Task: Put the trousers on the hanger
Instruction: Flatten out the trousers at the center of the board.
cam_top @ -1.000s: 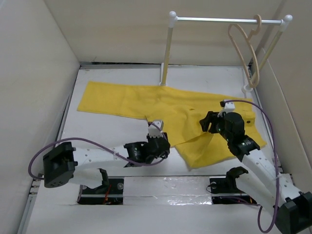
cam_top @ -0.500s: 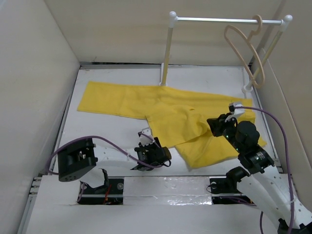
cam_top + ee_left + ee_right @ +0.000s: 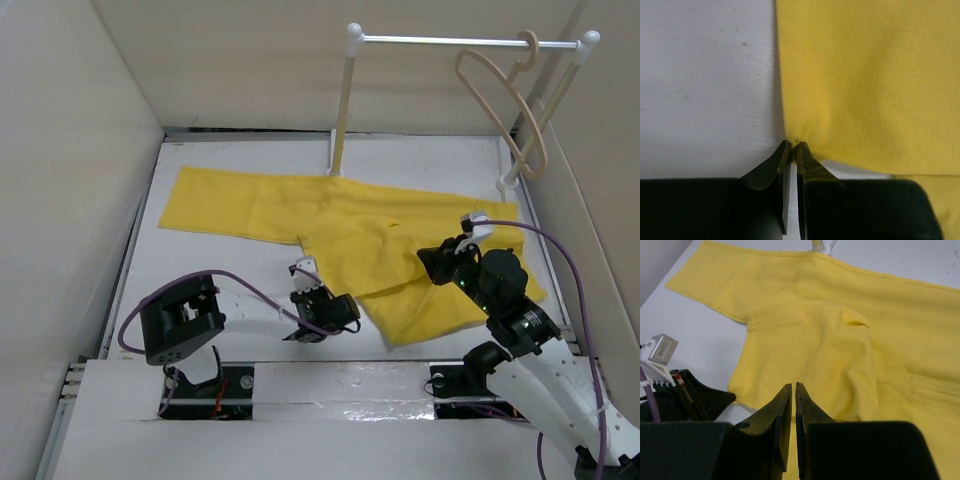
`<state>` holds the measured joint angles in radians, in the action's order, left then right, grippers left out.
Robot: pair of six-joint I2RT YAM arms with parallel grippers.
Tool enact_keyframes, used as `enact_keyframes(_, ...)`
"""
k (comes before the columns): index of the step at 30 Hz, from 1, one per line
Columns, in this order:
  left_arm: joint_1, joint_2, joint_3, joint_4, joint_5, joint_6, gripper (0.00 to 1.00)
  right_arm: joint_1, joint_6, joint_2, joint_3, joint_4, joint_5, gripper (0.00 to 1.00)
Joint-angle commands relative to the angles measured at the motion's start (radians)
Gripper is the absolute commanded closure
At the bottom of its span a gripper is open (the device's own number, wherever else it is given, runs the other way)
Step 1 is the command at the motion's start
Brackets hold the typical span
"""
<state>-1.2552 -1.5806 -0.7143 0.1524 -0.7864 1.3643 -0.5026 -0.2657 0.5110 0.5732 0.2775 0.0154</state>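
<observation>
Trousers point(image 3: 350, 225) lie unmoved; left fingers point(image 3: 767, 170) have drawn back to their edge.

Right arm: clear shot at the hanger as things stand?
Probably yes: the hanger hangs openly on the rack bar, nothing between it and the right gripper, shut and empty above the trousers.

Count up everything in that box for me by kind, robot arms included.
Yellow trousers: 1
Beige hanger: 1
White-posted rack: 1
Robot arms: 2, the left arm and the right arm
Total: 5
</observation>
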Motion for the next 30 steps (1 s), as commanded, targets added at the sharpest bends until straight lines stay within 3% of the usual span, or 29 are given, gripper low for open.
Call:
enact_keyframes(1, 0.016, 0.065, -0.025, 0.172, -0.065, 0.019, 1.0, -0.008, 0.006, -0.006, -0.004, -0.027, -0.005, 0.87)
enact_keyframes(5, 0.034, 0.306, -0.086, 0.344, -0.184, -0.016, 1.0, -0.008, 0.003, 0.011, -0.01, -0.041, 0.007, 0.87)
enact_keyframes(9, 0.11, 0.572, -0.197, 0.481, -0.266, -0.174, 1.0, -0.008, 0.003, 0.026, -0.007, -0.035, -0.009, 0.85)
enact_keyframes(14, 0.194, 0.914, -0.367, 0.518, -0.33, -0.49, 1.0, -0.017, -0.004, 0.073, -0.024, -0.053, -0.043, 0.68)
enact_keyframes(18, 0.194, 1.002, -0.505, 0.66, -0.393, -0.487, 1.0, -0.017, -0.041, 0.168, -0.067, -0.112, -0.061, 0.63)
enact_keyframes(25, 0.194, 1.047, -0.524, 0.76, -0.453, -0.424, 1.0, 0.021, -0.095, 0.354, -0.079, -0.216, -0.2, 0.42)
enact_keyframes(27, 0.194, 1.091, -0.516, 0.738, -0.47, -0.467, 1.0, 0.097, -0.092, 0.462, -0.072, -0.25, -0.154, 0.41)
enact_keyframes(30, 0.203, 1.166, -0.461, 0.569, -0.462, -0.612, 1.0, 0.219, -0.095, 0.649, -0.039, -0.333, -0.047, 0.41)
